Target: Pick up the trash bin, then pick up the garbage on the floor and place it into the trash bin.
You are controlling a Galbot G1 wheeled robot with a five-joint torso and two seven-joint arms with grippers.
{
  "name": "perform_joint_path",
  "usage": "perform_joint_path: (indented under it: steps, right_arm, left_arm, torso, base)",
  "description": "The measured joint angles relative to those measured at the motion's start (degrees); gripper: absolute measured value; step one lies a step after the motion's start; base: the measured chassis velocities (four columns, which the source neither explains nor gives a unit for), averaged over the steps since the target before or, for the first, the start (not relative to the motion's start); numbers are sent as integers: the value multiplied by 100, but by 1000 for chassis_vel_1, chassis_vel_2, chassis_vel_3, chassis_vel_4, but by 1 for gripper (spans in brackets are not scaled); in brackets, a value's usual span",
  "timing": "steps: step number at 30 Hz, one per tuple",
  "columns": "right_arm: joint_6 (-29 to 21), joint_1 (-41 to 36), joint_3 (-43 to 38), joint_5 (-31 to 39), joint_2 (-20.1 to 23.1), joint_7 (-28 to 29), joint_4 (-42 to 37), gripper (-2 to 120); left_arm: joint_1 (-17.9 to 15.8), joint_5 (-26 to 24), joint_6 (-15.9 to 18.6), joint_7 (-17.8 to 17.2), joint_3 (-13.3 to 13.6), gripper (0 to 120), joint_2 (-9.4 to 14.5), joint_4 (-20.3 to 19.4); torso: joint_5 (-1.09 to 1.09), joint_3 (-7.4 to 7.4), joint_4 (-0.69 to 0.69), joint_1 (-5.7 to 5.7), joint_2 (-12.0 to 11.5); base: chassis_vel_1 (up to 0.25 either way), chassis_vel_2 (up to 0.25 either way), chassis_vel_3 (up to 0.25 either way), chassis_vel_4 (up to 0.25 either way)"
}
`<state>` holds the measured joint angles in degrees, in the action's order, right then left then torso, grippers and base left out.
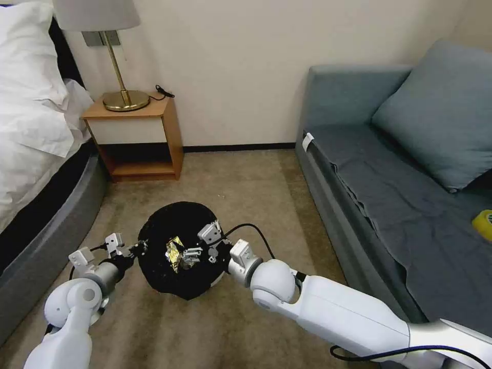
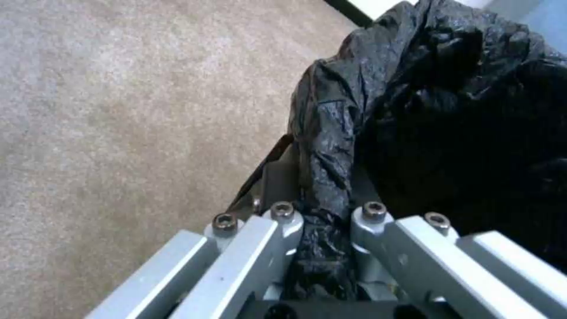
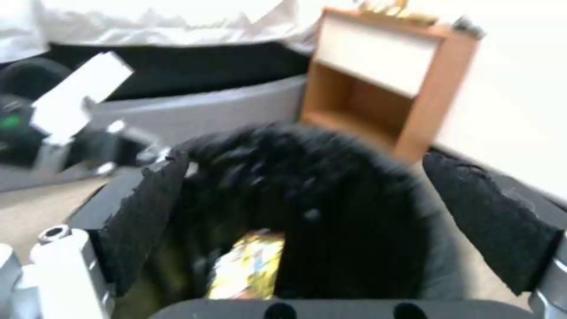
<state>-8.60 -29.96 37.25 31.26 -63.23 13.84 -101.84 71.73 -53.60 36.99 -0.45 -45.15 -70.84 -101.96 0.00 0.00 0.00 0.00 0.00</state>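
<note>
The trash bin [image 1: 179, 225], lined with a glossy black bag, stands on the carpet in front of me. My left gripper [image 1: 137, 250] is shut on its rim, and the left wrist view shows the bag [image 2: 443, 110] pinched between the fingers [image 2: 283, 221]. Over the bin's mouth my right gripper [image 1: 199, 245] is open, its black pads [image 3: 148, 212] wide apart. Below it, inside the bin [image 3: 331, 186], lies a gold foil wrapper [image 1: 174, 252], a piece of garbage, also seen in the right wrist view [image 3: 248, 266].
A wooden nightstand [image 1: 141, 138] with a brass lamp [image 1: 123, 97] stands at the far wall beside the bed [image 1: 36, 169] on the left. A grey sofa [image 1: 389, 205] lines the right side, with a yellow tape roll [image 1: 483, 224] on it. Open carpet [image 1: 246, 184] lies between.
</note>
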Motion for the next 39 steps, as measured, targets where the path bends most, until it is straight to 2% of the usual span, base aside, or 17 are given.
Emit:
perform_joint_path:
  steps: [5,8,9,12,17,20,25,28,36,39]
  right_arm:
    - [73,-36,-219,-416,-1,146,-4,100]
    - [156,-252,-760,-1165,5,482,-16,100]
    - [156,-252,-760,-1165,5,482,-16,100]
    - [147,-678,-1545,-1710,0,725,-146,100]
    - [24,-1293,-2352,-1921,169,801,-418,100]
    - [-26,-1885,-2941,-1965,510,809,-736,100]
    - [-37,-2559,-3672,-1979,737,727,-1204,100]
    - [-43,-2973,-4068,-2051,746,643,-1472,100]
    - [83,-4104,-4798,-2355,590,311,-1929,100]
    - [167,-4504,-5065,-2442,537,183,-2084,100]
  left_arm:
    - [-1,0,-3,-39,-2,4,-5,1]
    - [-1,19,-31,-71,-16,4,-34,11]
    - [-1,19,-31,-71,-16,4,-34,11]
    - [9,136,-57,-153,-25,4,-41,35]
    - [19,264,-65,-305,-27,4,-47,38]
    - [20,302,-50,-490,-21,4,-78,40]
    - [5,305,-47,-756,9,4,-163,159]
    - [-6,300,-46,-888,28,4,-219,234]
    - [-32,339,-61,-930,69,4,-289,413]
    - [-33,341,-63,-863,74,13,-298,413]
  torso:
    - [0,0,0,0,0]
    - [0,0,0,0,0]
    - [0,0,0,0,0]
    - [0,0,1,0,0]
    - [2,0,0,0,0]
    - [1,0,-3,0,0]
    - [0,0,0,0,1]
    - [1,0,-1,0,1]
    - [0,0,-1,0,1]
    - [1,0,-2,0,1]
  base:
    - [0,0,0,0]
    - [0,0,0,0]
    - [0,0,0,0]
    - [0,0,0,0]
    - [0,0,0,0]
    - [0,0,0,0]
    - [0,0,0,0]
    - [0,0,0,0]
    - [0,0,0,0]
    - [0,0,0,0]
